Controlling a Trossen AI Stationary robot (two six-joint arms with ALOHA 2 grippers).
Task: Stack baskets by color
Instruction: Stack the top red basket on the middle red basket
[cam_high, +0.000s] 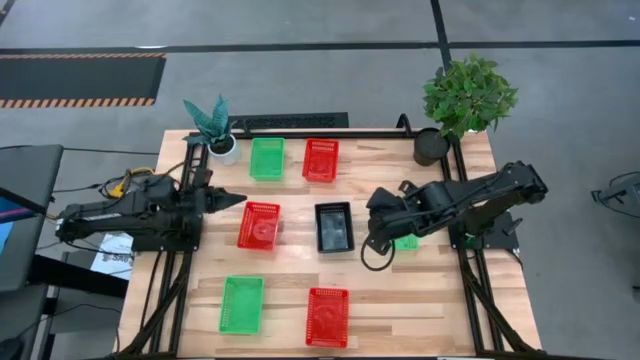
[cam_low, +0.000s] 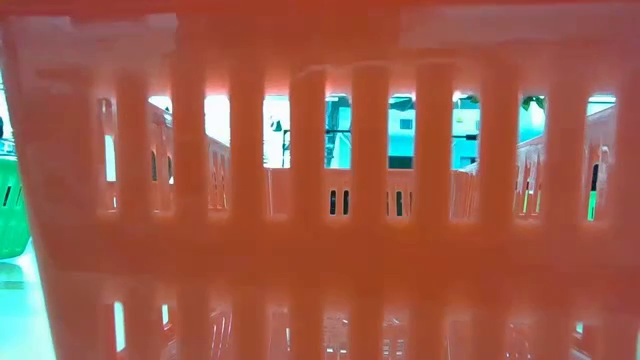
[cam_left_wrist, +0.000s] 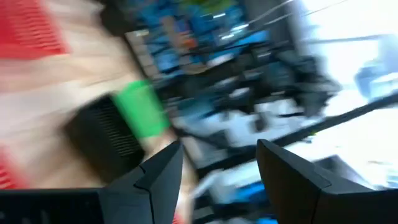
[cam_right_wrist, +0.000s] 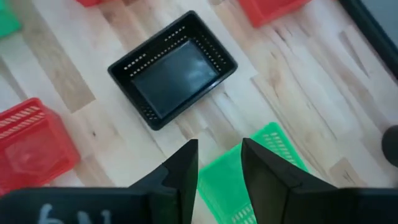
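Right hand (cam_right_wrist: 217, 155) is seen parted, gripping nothing, over a green plastic mesh basket (cam_right_wrist: 249, 177) beside the black plastic mesh basket (cam_high: 334, 226) mid-tabletop (cam_high: 400, 300). Left hand (cam_left_wrist: 217, 168) is seen open at the left edge, empty.

Wooden table (cam_high: 400, 300) sitting on grey floor (cam_high: 300, 90). Small spiky plant (cam_high: 211, 122) in white pot standing at far left corner of table. Big leafy plant (cam_high: 467, 93) in dark pot standing at far right corner. Striped mat (cam_high: 80, 78) lying on floor, well apart from table.
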